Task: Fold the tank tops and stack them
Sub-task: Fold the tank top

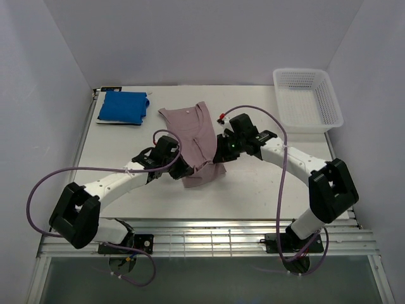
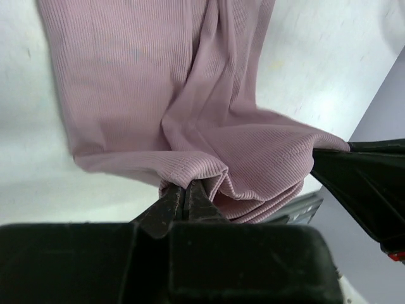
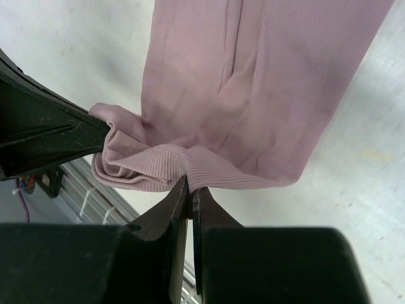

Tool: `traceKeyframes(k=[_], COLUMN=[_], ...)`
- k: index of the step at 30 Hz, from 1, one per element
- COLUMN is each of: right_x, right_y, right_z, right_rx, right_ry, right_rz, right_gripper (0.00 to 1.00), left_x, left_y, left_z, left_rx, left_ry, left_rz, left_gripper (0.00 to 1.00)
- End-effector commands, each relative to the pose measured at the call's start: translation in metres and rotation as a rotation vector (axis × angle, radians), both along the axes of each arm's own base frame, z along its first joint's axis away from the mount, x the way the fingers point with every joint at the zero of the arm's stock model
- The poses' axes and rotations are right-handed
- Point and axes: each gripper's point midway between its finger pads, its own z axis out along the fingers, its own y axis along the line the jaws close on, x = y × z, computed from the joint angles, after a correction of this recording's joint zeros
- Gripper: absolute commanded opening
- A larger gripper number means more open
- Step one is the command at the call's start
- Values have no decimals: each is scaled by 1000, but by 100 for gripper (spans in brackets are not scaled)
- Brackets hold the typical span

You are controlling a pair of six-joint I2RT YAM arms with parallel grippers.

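The white table [image 1: 266, 190] carries everything, with the left arm [image 1: 107, 187] and the right arm [image 1: 304, 164] both reaching in toward its middle. A white plastic lattice basket [image 1: 306, 71] sits at the far right corner, well apart from the cloth. The dusty pink tank top [image 1: 193, 136] lies in the centre of the table, its strap end toward the far side and flat on the surface. Its near end is gathered up between the two grippers. The bright blue tank top [image 1: 122, 107] lies folded in the far left corner, apart from the pink one. The left gripper [image 1: 183, 170] has its jaws pressed together on the ribbed hem of the pink top, as its wrist view shows [image 2: 186, 190]. The right gripper [image 1: 221, 149] is likewise clamped on the hem at the other side [image 3: 190, 190]. Between the two pinch points the hem sags in soft bunched folds, and the two gripper tips are near each other.
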Motion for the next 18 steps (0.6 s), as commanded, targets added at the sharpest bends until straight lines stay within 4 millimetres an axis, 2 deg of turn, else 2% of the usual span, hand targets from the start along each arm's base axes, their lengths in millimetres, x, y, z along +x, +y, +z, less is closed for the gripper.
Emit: traceKeyframes(k=[1,2,3,4,5,6,7,8,9,10,11,13,14,15,18], right_x=[40,50,64,73,80,91,99,105,110,118,125,138,142,146,160], right_y=[13,14,19,18,20,23,23,23,25,28,28,30,31,31,33], right_z=[22,18,30,33,26,34,26,26,25,32,25,30,23,22,19], right_rx=[22,15,32,32,22,28,20,20,20,32,22,30,22,20,28], right_ry=[-85,-78,-109,-120,-115,-138,-126,-132,-132,-151,-143,-166,-157,-160,-166], right_rz=[-7,-18,-30,-42,-43,-54,-62,-62,-65,-68,-69,-70,-68,-68,-75], right_gripper=[8,8,8,8,8,8,8,8,8,8,8,8,8,8,8], left_x=[48,58,68,75,84,94,101,109,115,124,130,141,147,149,162], left_y=[0,6,7,10,15,15,17,21,24,27,33,35,39,40,45], left_z=[23,23,29,29,21,27,28,22,21,25,24,23,23,18,18], left_rx=[-33,-28,-18,-2,21,33,37,50,58,58,62,61,64,72,80], left_ry=[-122,-122,-146,-149,-139,-167,-172,-157,-160,-174,-174,-182,-186,-171,-191], left_rz=[37,54,47,57,64,55,58,69,78,85,96,96,105,107,115], left_gripper=[0,0,0,0,0,0,0,0,0,0,0,0,0,0,0])
